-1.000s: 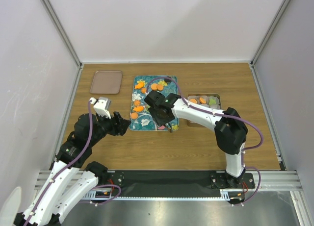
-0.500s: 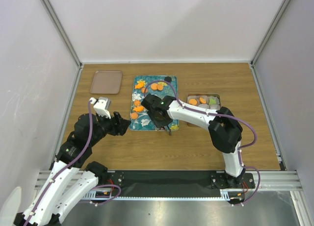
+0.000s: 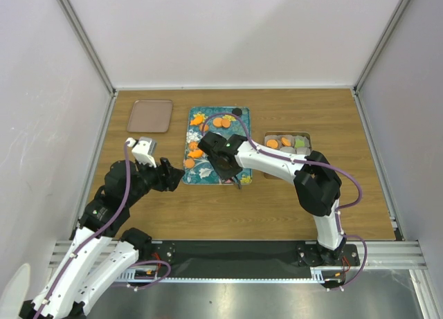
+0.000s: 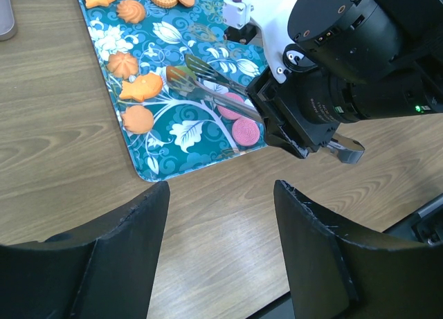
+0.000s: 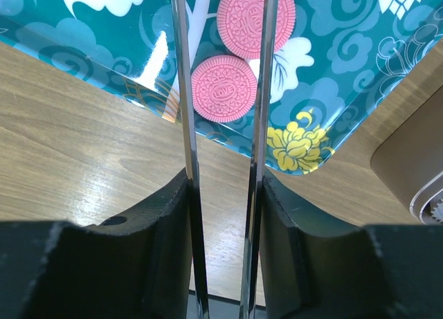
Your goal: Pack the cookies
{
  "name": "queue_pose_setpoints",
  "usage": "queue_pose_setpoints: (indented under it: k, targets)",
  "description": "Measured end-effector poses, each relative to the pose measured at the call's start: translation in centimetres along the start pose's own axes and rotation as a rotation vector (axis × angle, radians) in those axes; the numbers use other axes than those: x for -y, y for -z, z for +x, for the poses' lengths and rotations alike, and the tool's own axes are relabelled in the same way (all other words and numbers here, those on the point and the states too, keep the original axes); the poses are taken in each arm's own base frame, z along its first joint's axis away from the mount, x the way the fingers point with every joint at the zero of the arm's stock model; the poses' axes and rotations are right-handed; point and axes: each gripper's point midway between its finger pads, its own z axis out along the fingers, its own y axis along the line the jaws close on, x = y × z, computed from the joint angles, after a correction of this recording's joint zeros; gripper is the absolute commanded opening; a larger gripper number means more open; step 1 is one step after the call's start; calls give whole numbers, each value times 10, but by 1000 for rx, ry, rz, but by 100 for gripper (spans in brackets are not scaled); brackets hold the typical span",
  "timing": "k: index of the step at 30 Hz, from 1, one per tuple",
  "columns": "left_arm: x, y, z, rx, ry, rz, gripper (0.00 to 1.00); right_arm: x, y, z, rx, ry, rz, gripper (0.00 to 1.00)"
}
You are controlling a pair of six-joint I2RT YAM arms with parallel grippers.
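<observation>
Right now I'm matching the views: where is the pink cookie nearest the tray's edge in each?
Top external: not visible, under the right arm.
Left wrist: pink cookie right of centre, beside the tongs.
Right wrist: upper centre, between the tongs.
Shared landmark: teal tray.

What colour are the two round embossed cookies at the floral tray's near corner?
Pink, both round embossed cookies; clearest in the right wrist view.

Robotics lab test cell, plain white panel walls [image 3: 228, 35], aluminium frame posts [image 3: 83, 39], wooden counter [image 3: 277, 208], two cabled robot arms [image 3: 277, 163] bolted to a metal rail [image 3: 235, 281] at its near edge
</observation>
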Motion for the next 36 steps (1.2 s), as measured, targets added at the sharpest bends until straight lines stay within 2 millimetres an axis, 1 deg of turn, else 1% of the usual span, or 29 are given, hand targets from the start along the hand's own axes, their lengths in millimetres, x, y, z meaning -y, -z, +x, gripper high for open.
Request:
queue_pose_setpoints:
  k: [5,8,10,16,19,22,25,27,33,36]
  targets:
    - [0,1,-1,5,0,2,68,2,1,0,1,-2,6,34]
    - [0,1,-1,5,0,2,68,6,6,-2,7,-12,8,35]
    - [0,1,-1,6,0,2,68,8,12,-5,21,-22,5,35]
    - [0,1,-1,5,0,2,68,21,42,-15,95,-78,-7,35]
    - [0,1,-1,6,0,2,68,31,53,-12,111,-107,-7,35]
    - [0,1,-1,6,0,2,68,46,62,-4,120,-148,3,36]
    - [0,1,-1,6,0,2,68,63,70,9,125,-199,18,36]
    - [1,1,-1,8,-1,2,68,80,77,23,124,-251,31,37]
    - [1,3,-2,14,-1,5,68,138,94,78,127,-452,94,38]
    - [1,3,-2,14,-1,5,68,156,94,108,110,-534,125,38]
